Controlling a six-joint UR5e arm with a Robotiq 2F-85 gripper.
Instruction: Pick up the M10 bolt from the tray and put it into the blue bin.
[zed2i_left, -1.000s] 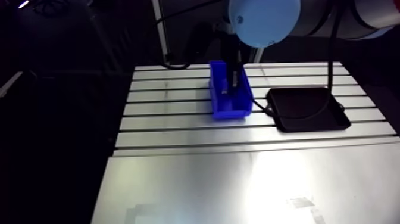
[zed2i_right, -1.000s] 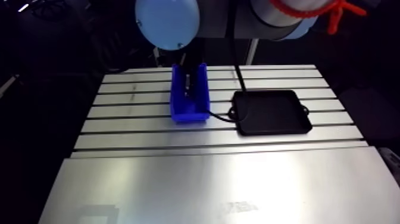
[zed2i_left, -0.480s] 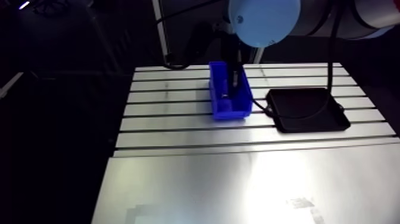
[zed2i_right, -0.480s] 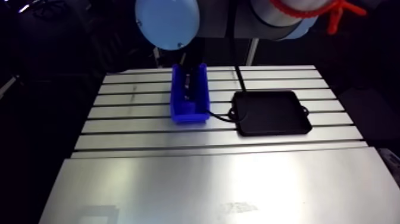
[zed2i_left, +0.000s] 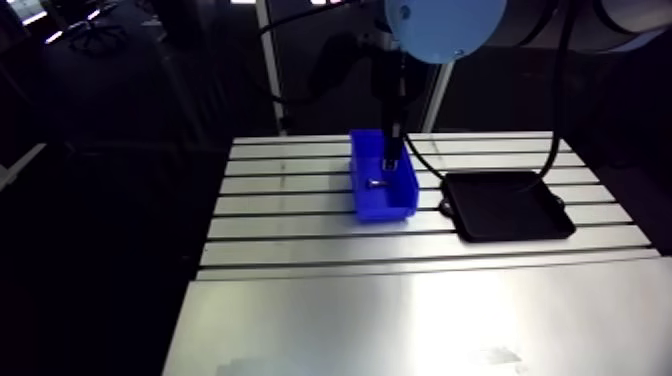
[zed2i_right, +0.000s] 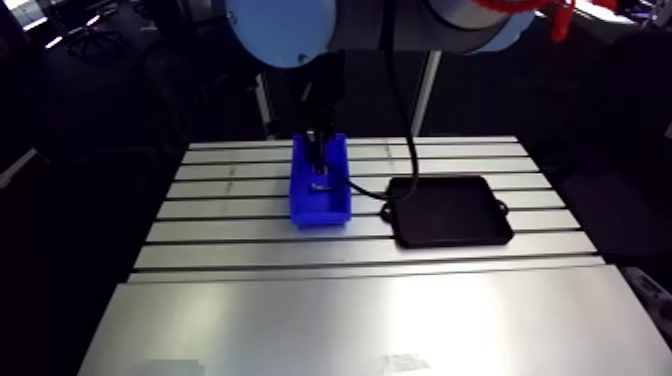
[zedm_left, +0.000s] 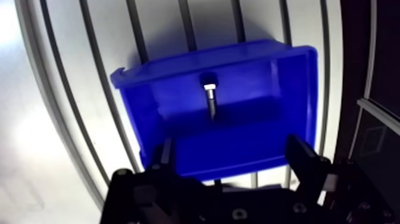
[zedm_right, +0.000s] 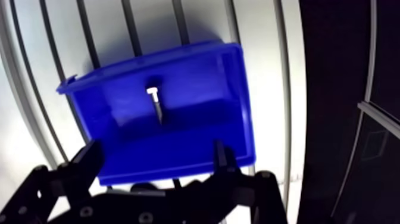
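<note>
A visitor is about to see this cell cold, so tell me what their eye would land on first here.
The vivid blue bin stands out against the pale slotted table, with a single bolt lying on its floor. The fingers hang open above the bin, holding nothing, and a black tray sits on the table beside the bin.
</note>
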